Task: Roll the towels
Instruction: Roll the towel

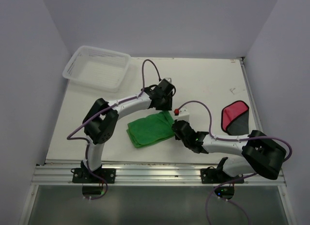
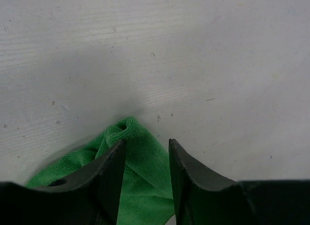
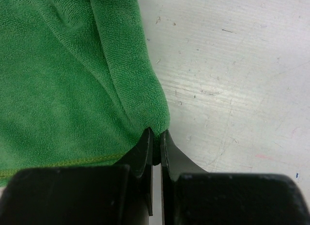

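Green towel (image 1: pixel 150 129) sits mid-frame in top view, soft, floppy terry, light, bunches easy. My right gripper (image 3: pixel 157 137) pinched shut on its corner; left gripper (image 2: pixel 147 150) half-open, straddling far corner. Best grab: hemmed corners. Red towel (image 1: pixel 235 117) right side, untouched.

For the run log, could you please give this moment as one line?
left gripper: open astride green towel corner | right gripper: shut on green towel edge | red towel: untouched, right | rolling: not begun

Open table (image 1: pixel 203 84) beyond arms; basket (image 1: pixel 97 67) blocks far-left corner, walls hem sides.
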Robot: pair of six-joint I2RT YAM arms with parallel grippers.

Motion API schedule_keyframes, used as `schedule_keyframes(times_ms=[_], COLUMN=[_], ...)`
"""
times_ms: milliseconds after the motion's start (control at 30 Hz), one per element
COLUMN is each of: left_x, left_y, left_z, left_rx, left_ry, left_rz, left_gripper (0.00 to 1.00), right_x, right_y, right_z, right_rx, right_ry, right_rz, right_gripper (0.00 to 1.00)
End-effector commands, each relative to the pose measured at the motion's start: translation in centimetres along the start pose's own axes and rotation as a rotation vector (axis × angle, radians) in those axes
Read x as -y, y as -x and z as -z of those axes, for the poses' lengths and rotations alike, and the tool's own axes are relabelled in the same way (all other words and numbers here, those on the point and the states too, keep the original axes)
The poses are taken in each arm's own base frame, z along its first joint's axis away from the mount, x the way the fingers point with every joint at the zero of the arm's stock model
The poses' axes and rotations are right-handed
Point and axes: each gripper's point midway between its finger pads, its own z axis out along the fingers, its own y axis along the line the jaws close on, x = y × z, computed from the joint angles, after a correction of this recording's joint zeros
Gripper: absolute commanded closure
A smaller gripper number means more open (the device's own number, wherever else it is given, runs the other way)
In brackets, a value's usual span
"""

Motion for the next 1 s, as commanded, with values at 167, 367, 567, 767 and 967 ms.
schedule_keyframes(times_ms=[167,367,567,767,967], left_x=[-1.5,-2.2,-2.1,-2.4,-2.2], left_y=[-0.5,-0.8,-0.6,-1.1,0.5], left_z=[-2.6,-4.3,-4.9,-4.9,-3.4], left_rx=[-0.017,-0.031,-0.035,-0.054,0.0], left_ry=[0.09,0.135,0.15,0.158,0.152], left_rz=[-0.057,-0.074,-0.093,-0.11,-0.104], left_gripper=[0.55,0.54,0.58,0.75,0.77], right_x=[0.0,-0.1,-0.3,-0.7,-1.7], right_y=[0.5,0.5,0.5,0.8,1.0], right_z=[0.0,0.1,0.1,0.3,0.7], right_rx=[0.021,0.027,0.028,0.031,0.044], right_ry=[-0.031,-0.028,-0.03,-0.045,-0.045], right_rz=[0.007,0.013,0.03,0.062,0.119], right_gripper=[1.0,1.0,1.0,1.0,1.0])
